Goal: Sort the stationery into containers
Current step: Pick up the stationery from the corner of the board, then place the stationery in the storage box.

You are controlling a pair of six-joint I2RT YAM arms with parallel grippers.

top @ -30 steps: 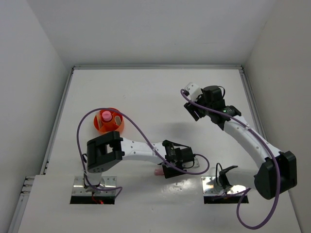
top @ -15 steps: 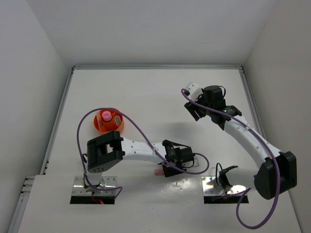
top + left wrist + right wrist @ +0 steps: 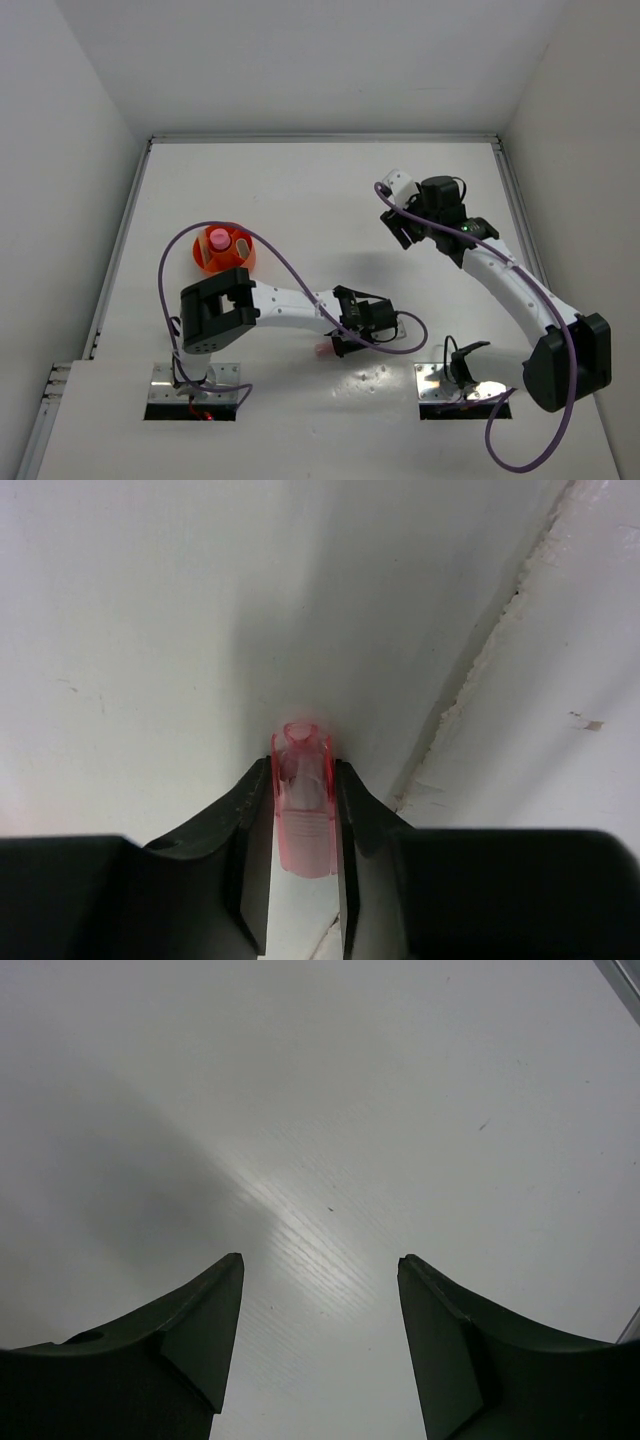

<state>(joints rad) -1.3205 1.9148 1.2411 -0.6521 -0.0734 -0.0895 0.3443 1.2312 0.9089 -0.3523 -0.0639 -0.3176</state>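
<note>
My left gripper (image 3: 335, 349) is low over the table near its front edge, shut on a small translucent pink stationery piece (image 3: 303, 800) that stands between the black fingers (image 3: 250, 830); its pink end also shows in the top view (image 3: 324, 351). The round orange tub (image 3: 223, 248) with inner dividers sits at the left, a pink-capped item (image 3: 215, 238) inside it. My right gripper (image 3: 403, 228) is open and empty over bare table on the right; its fingertips (image 3: 228, 1270) are spread wide apart.
A purple cable (image 3: 290, 275) loops from the left arm past the tub. A cracked seam in the table surface (image 3: 470, 695) runs beside the left gripper. White walls enclose the table at the back and both sides.
My left gripper has shifted slightly toward the back and closed on the pink piece. The right arm has barely moved.
</note>
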